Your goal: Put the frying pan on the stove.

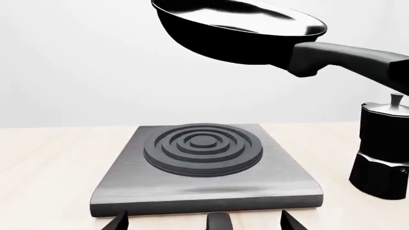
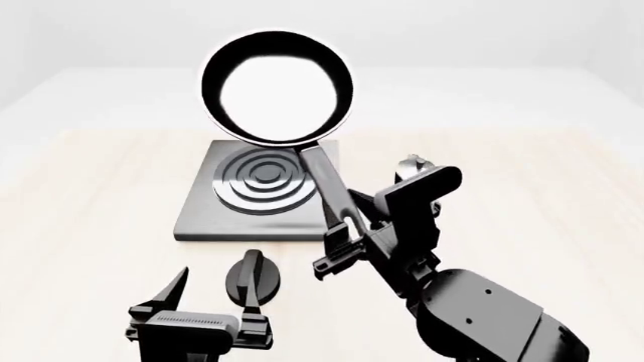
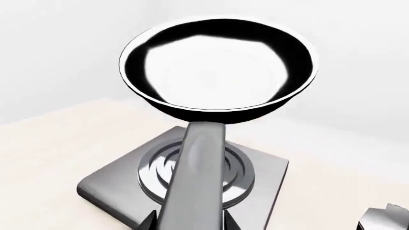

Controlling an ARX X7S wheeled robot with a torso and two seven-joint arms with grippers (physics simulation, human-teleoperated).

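Note:
The glossy black frying pan point(image 2: 277, 89) hangs in the air above and beyond the stove point(image 2: 207, 211), held by its long handle point(image 2: 327, 188). My right gripper point(image 2: 342, 237) is shut on the handle; in the right wrist view the handle point(image 3: 195, 182) fills the gap between its jaws point(image 3: 188, 221). The pan also shows in the left wrist view point(image 1: 236, 28), high over the grey stove plate point(image 1: 128, 184) and its burner rings point(image 1: 203, 147). My left gripper point(image 2: 216, 294) is open and empty in front of the stove's near edge; in the left wrist view only its fingertips point(image 1: 118, 223) show.
A small black round knob point(image 2: 252, 277) lies on the light wooden table point(image 2: 90, 226) between the left gripper's fingers, also in the left wrist view point(image 1: 219, 223). A black-and-silver moka pot point(image 1: 383, 148) stands right of the stove, mostly hidden behind my right arm in the head view point(image 2: 412, 164).

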